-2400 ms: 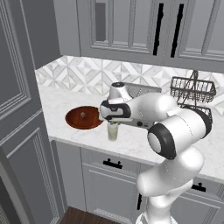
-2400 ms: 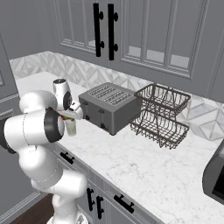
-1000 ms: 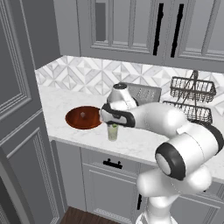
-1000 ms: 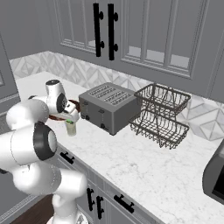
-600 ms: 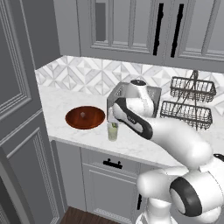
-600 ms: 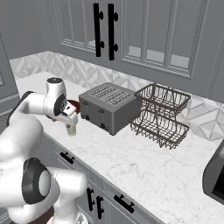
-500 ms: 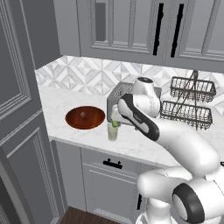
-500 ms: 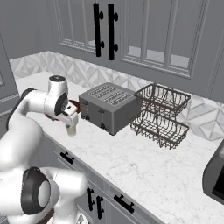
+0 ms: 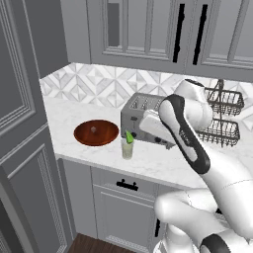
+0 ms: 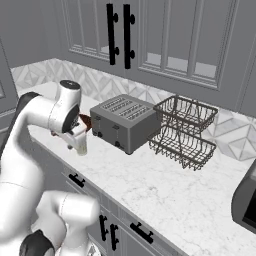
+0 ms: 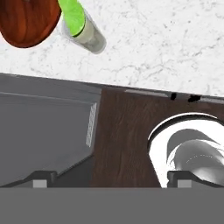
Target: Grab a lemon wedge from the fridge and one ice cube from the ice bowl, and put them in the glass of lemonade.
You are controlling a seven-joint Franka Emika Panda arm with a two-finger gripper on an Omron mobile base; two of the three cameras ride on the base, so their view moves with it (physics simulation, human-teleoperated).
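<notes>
the glass of lemonade [image 9: 127, 148] stands near the counter [image 9: 163, 165] edge with a lemon wedge [image 9: 129, 137] in it, just beside the ice bowl [image 9: 96, 133] holding one ice cube [image 9: 93, 129], toaster [image 9: 140, 116] behind.

A kitchen: marble counter [image 9: 163, 163], toaster [image 10: 125, 122], grey cabinets [image 10: 165, 45].

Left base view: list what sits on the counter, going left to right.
ice bowl with an ice cube in it → glass of lemonade with the lemon wedge sticking out of it → toaster → wire rack, partly behind the arm.
</notes>
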